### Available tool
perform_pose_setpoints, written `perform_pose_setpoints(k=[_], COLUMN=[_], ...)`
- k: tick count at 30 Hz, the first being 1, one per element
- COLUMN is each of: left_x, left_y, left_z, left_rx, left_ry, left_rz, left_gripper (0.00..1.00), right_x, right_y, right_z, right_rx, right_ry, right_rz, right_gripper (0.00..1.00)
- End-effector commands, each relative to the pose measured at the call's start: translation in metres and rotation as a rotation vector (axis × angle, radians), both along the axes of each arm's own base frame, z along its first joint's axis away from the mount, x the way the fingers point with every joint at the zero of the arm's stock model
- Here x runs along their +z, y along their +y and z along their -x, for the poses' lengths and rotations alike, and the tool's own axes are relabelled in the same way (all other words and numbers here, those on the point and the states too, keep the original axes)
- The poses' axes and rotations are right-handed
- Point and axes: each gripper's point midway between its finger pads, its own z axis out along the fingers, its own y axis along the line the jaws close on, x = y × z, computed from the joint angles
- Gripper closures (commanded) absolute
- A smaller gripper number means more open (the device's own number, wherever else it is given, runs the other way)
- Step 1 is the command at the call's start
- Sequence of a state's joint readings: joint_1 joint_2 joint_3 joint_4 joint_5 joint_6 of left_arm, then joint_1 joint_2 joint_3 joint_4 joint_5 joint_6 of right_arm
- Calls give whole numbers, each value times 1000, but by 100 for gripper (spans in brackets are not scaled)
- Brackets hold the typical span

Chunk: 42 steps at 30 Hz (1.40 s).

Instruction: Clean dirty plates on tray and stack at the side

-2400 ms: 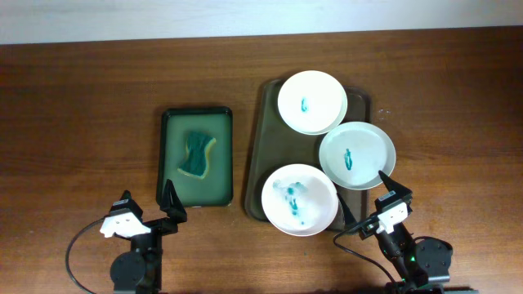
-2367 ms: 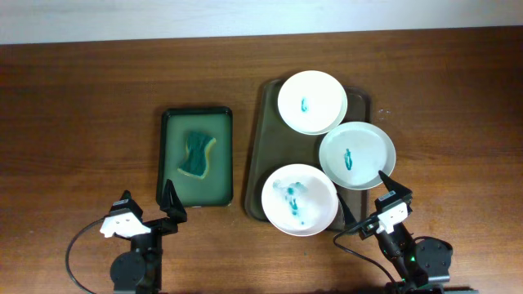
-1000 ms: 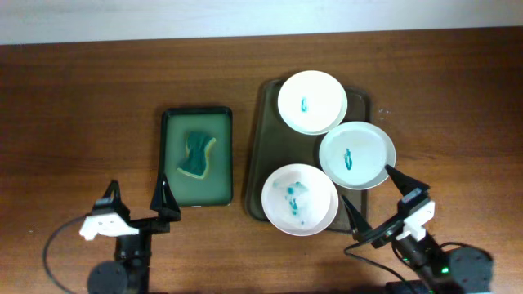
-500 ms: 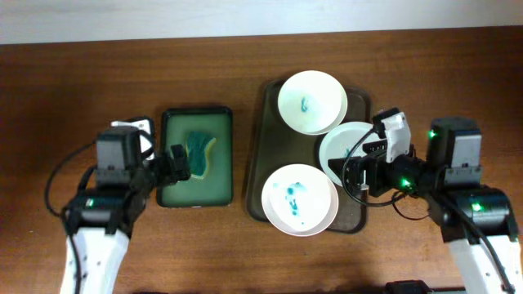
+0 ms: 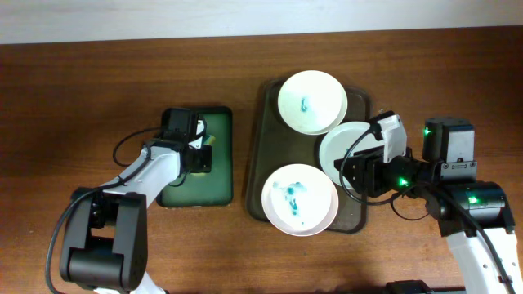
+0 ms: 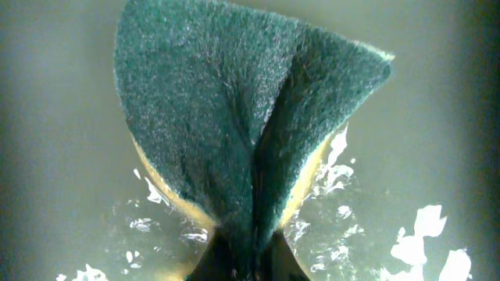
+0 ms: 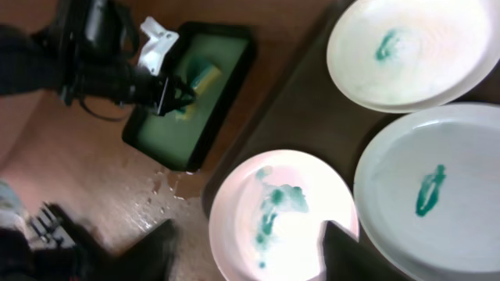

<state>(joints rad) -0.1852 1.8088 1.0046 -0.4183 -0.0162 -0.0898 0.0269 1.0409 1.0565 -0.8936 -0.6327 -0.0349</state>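
I count three, all teal-smeared: near plate (image 5: 299, 199), middle plate (image 5: 351, 137) and far plate (image 5: 311, 101), on one brown tray (image 5: 263, 147), just ahead of my right end effector (image 7: 250, 232), half open, empty; left end effector (image 5: 198, 153) pinches the one sponge (image 6: 234, 125) over one green tray (image 5: 214, 184); wooden worktop (image 5: 82, 90), pale wall (image 5: 163, 16).

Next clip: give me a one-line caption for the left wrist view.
Left gripper pinches the green-topped yellow sponge into a fold in the wet green tray.
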Motion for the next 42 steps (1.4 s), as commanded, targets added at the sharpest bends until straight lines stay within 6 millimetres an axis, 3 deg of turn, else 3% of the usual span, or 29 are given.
perform_pose_setpoints(k=[1, 3, 5, 7, 10, 12, 13, 14, 17, 19, 20, 21, 24, 25, 27, 31, 32, 36, 38, 41, 42], left_x=[20, 56, 70, 54, 13, -16, -19, -18, 6, 48, 78, 92, 153, 171, 179, 158, 143, 87, 70, 59, 52], left_y=[-3, -4, -7, -6, -5, -5, -5, -5, -7, -11, -16, -20, -64, -99, -152, -244, -269, -335, -361, -382, -386], left_z=[1, -4, -10, -7, 1, 23, 25, 25, 16, -1, -12, -17, -37, -41, -47, -40, -35, -9, 6, 21, 25], left_rx=[-23, -23, -27, -26, -26, -32, -33, -33, -33, -34, -43, -52, -141, -214, -266, -400, -441, -457, -472, -495, -480], left_ry=[34, 14, -23, 11, 111, 243, 257, 257, 244, 202, 165, 145, 28, -26, -94, -120, -120, -2, 37, 47, 66], left_rz=[-4, 0, 11, 3, -13, -12, -14, -14, -12, -4, 2, 5, 68, 156, 262, 358, 367, 474, 519, 534, 536], left_gripper=[97, 64, 51, 48, 58, 78, 92, 100, 100, 100, 100, 100, 100, 100, 100, 100, 100, 100, 100, 100, 100], right_x=[-4, -11, -18, -32, -52, -68, -78, -84, -93, -91, -90, -90, -101, -110, -132, -171, -185, -198, -200, -211, -213], right_y=[-25, -61, -93, -113, -116, -117, -117, -117, -119, -124, -128, -130, -143, -147, -151, -164, -170, -173, -172, -168, -163], right_z=[-12, -20, -18, -8, -3, -4, -7, -8, -12, -22, -29, -31, -47, -53, -67, -83, -85, -93, -89, -80, -78], right_rx=[-185, -391, -538, -590, -557, -545, -541, -539, -513, -513, -526, -533, -562, -568, -566, -585, -595, -600, -597, -588, -573], right_ry=[48, 98, 159, 234, 317, 390, 433, 455, 475, 423, 393, 387, 370, 382, 409, 455, 475, 479, 493, 525, 536], right_rz=[40, 58, 44, 64, 100, 105, 106, 106, 121, 141, 155, 158, 201, 214, 217, 263, 289, 297, 298, 294, 273], right_gripper=[50, 50, 49, 48, 48, 43, 43, 43, 48, 53, 56, 56, 57, 58, 61, 68, 71, 80, 85, 89, 95])
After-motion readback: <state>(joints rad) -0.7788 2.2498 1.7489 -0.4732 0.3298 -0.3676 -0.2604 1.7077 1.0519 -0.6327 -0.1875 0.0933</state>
